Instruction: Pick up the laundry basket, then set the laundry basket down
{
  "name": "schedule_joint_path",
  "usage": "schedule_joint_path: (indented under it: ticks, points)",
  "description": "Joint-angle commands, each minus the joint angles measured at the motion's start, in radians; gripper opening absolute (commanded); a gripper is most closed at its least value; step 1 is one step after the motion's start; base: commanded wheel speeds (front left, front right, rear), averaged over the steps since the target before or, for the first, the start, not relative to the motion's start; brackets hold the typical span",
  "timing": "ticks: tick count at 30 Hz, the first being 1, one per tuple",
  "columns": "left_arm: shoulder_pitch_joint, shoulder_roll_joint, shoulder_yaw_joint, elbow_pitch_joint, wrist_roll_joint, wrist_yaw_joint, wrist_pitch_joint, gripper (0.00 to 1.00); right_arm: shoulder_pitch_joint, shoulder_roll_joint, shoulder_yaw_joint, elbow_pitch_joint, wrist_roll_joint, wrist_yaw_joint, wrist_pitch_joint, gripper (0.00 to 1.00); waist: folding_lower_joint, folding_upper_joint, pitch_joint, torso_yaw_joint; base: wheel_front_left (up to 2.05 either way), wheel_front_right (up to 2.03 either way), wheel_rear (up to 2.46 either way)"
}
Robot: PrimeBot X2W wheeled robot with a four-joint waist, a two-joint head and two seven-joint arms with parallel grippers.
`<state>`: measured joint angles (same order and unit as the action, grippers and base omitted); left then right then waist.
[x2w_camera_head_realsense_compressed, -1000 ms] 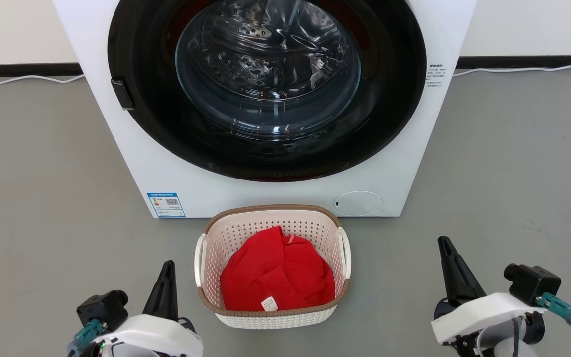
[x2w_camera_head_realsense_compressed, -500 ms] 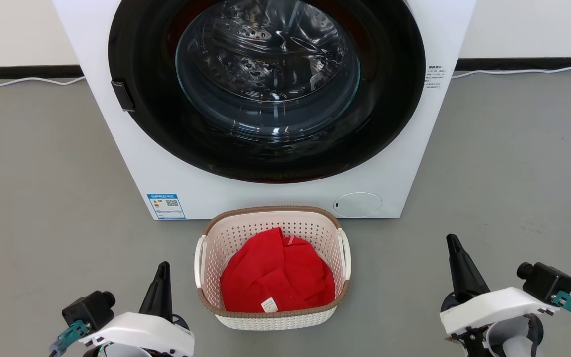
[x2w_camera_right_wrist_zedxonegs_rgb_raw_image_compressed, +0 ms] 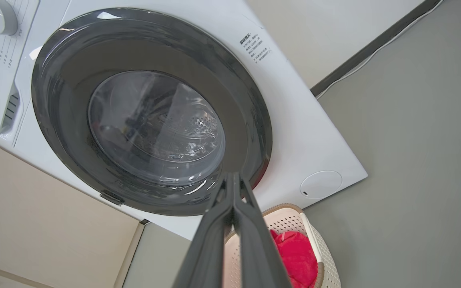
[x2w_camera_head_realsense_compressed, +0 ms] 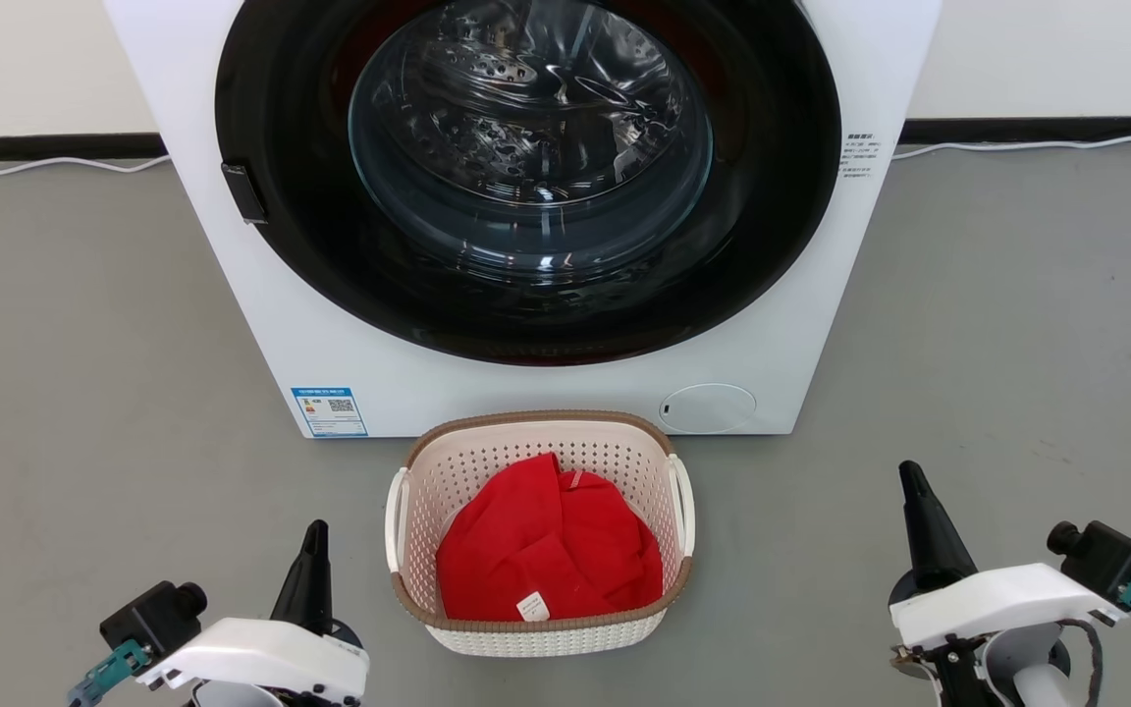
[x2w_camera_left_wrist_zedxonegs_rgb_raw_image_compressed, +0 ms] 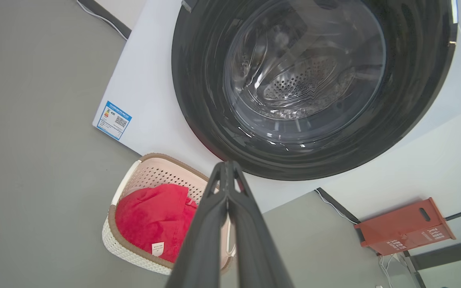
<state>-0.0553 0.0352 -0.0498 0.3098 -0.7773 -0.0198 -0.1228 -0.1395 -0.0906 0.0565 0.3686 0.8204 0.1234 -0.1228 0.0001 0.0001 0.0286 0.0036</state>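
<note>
The laundry basket [x2w_camera_head_realsense_compressed: 536,636] sits at lower centre, on the floor [x2w_camera_head_realsense_compressed: 84,393] just below the washing machine [x2w_camera_head_realsense_compressed: 801,324]. The left gripper [x2w_camera_head_realsense_compressed: 314,538] at lower left and the right gripper [x2w_camera_head_realsense_compressed: 912,479] at lower right flank it without touching, each with its 2 fingers pressed together.

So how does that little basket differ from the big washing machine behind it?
The laundry basket is small and low; the washing machine towers behind it. The basket is open-topped, cream, with perforated walls and a brown rim; the machine is smooth white with a round dark glass door. The basket holds a red garment; the machine's drum looks empty through the glass. Both are pale and stand on the grey floor.
</note>
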Motion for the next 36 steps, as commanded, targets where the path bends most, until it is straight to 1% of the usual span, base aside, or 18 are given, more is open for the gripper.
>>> schedule_joint_path:
  ticks: [1, 36]
  points:
    - [-0.038, 0.007, 0.021, -0.032, -0.036, -0.016, 0.010, 0.00, -0.012, -0.003, -0.005, -0.033, 0.034, 0.003, 0.011, 0.00, -0.0001, -0.0001, -0.001, 0.000, 0.00, 0.00, 0.00]
    - [-0.045, 0.010, 0.086, -0.047, -0.398, -0.059, 0.113, 0.00, 0.008, 0.016, -0.080, -0.075, 0.377, 0.005, 0.113, 0.00, -0.0001, -0.0001, -0.012, -0.002, 0.00, 0.00, 0.00]
